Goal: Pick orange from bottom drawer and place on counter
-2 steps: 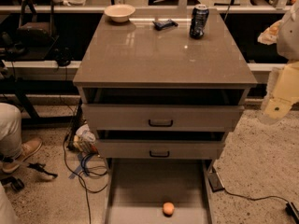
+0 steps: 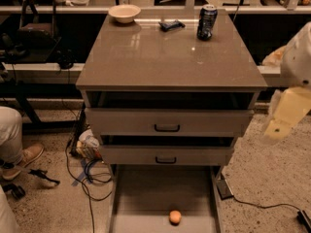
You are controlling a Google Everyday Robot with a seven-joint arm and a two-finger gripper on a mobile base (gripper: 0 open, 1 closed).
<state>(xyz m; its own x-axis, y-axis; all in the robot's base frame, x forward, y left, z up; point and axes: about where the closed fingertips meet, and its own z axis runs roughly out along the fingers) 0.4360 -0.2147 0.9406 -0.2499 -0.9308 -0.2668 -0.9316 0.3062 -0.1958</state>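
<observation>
The orange (image 2: pixel 175 217) lies on the floor of the pulled-out bottom drawer (image 2: pixel 146 193), near its front end and a little right of centre. The counter (image 2: pixel 165 57) is the glossy grey-brown top of the cabinet. My gripper (image 2: pixel 278 126) is the pale cream part of the arm at the right edge. It hangs beside the cabinet a little above the height of the counter, well above and to the right of the orange. It holds nothing that I can see.
On the counter's far edge stand a white bowl (image 2: pixel 124 12), a small dark object (image 2: pixel 172 25) and a soda can (image 2: pixel 206 22). Two drawer fronts with black handles (image 2: pixel 167 127) sit slightly open. Cables (image 2: pixel 90 171) and a person's shoe (image 2: pixel 22 159) lie at the left.
The cream arm part at the right has dropped slightly lower. The orange, the drawers and the things on the counter have not moved.
</observation>
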